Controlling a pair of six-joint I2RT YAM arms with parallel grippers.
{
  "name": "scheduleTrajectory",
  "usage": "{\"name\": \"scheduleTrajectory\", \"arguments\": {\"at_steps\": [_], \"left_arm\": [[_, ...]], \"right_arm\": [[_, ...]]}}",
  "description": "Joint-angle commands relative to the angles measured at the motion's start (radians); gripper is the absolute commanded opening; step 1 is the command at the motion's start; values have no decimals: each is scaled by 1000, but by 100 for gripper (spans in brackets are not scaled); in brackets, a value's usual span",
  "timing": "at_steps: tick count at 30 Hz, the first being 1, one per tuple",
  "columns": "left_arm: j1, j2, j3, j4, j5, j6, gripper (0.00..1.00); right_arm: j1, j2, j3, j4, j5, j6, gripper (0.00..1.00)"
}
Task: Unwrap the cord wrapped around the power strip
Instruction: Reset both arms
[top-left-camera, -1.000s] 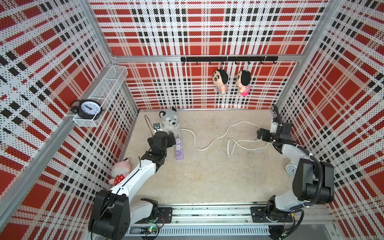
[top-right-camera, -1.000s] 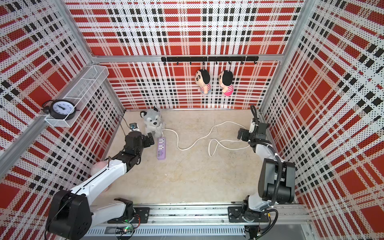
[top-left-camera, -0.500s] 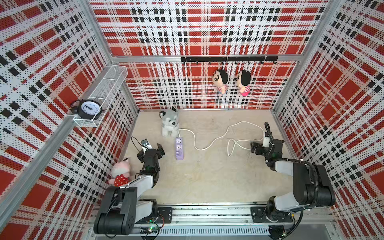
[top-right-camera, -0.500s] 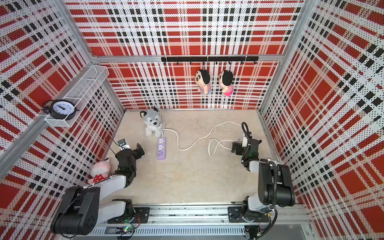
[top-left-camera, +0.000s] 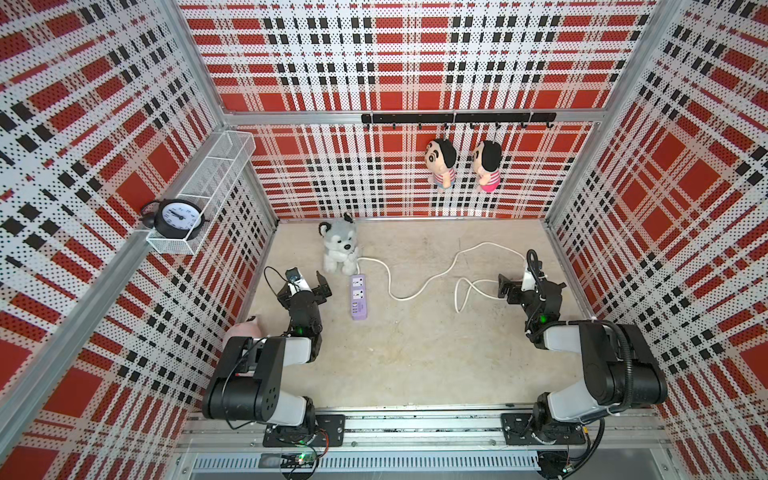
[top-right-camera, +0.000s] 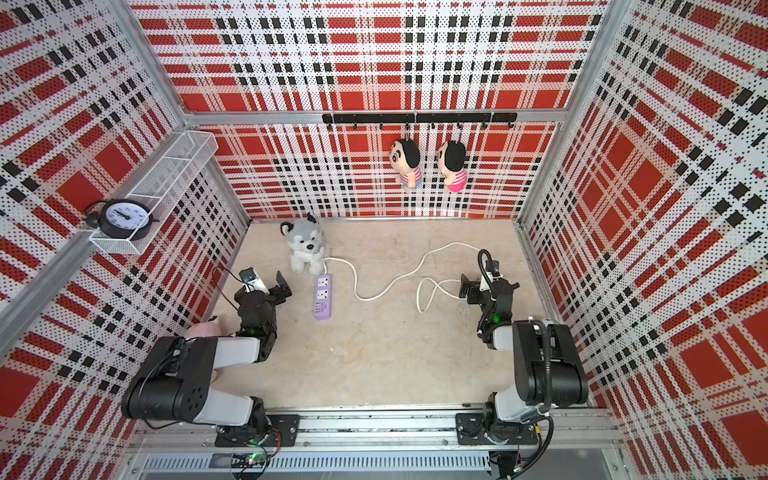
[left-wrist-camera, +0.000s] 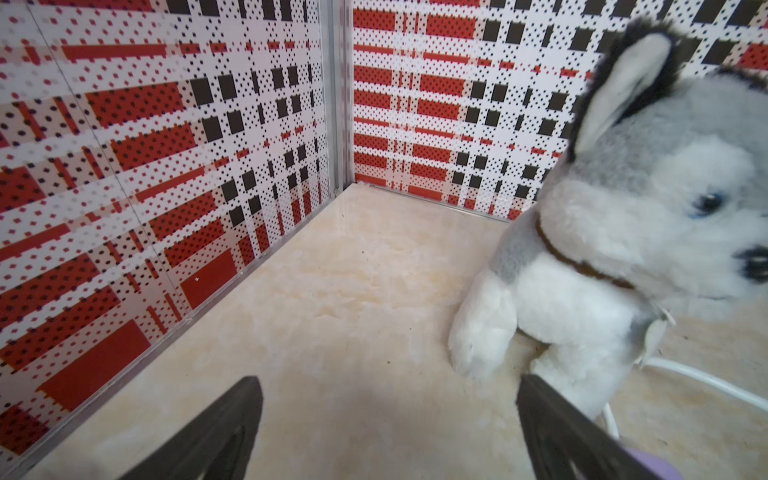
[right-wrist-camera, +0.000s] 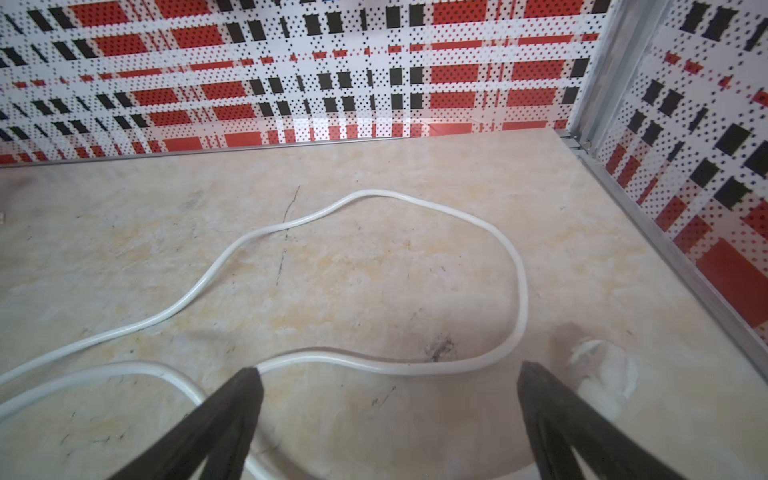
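Observation:
The lavender power strip (top-left-camera: 358, 296) (top-right-camera: 323, 297) lies flat on the floor in front of the husky plush. Its white cord (top-left-camera: 405, 298) (top-right-camera: 368, 298) leaves the strip's far end and snakes loosely to the right, off the strip. It ends in loops beside my right gripper (top-left-camera: 531, 283) (top-right-camera: 490, 285). That gripper is open and empty, with the cord (right-wrist-camera: 519, 282) curving just past its tips (right-wrist-camera: 386, 370). My left gripper (top-left-camera: 305, 287) (top-right-camera: 266, 289) is open and empty, left of the strip. The left wrist view (left-wrist-camera: 390, 386) shows a bit of cord (left-wrist-camera: 706, 378). I cannot make out the plug.
The husky plush (top-left-camera: 338, 247) (left-wrist-camera: 623, 232) sits at the strip's far end. A pink plush (top-left-camera: 243, 330) lies by the left wall behind my left arm. Two dolls (top-left-camera: 440, 166) hang on the back wall. A clock (top-left-camera: 178, 216) rests in a wire shelf high on the left.
Both arms have drawn back toward the front rail and folded. The left gripper moved away from the strip, the right one away from the right wall. Strip and cord lie as before.

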Motion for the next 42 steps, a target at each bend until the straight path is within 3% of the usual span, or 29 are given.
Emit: {"name": "scheduleTrajectory", "arguments": {"at_steps": [1,5,7,12,42], "left_arm": [[-8,38,-56,228,-20,31,98],[-10,43,-66,250,-15,39,98],[-20,62,-87,308,-31,46,98],[-21,89,-107,372,-47,47,98],[-25,86,-110,377,-53,49,98]], "right_arm": [[14,0,-41,138,13,-39,100],[25,51,-121,350,37,-38,100],[25,20,-102,249,53,-36,100],[27,41,-113,313,53,-35,100],[38,45,-97,280,73,-45,100]]}}
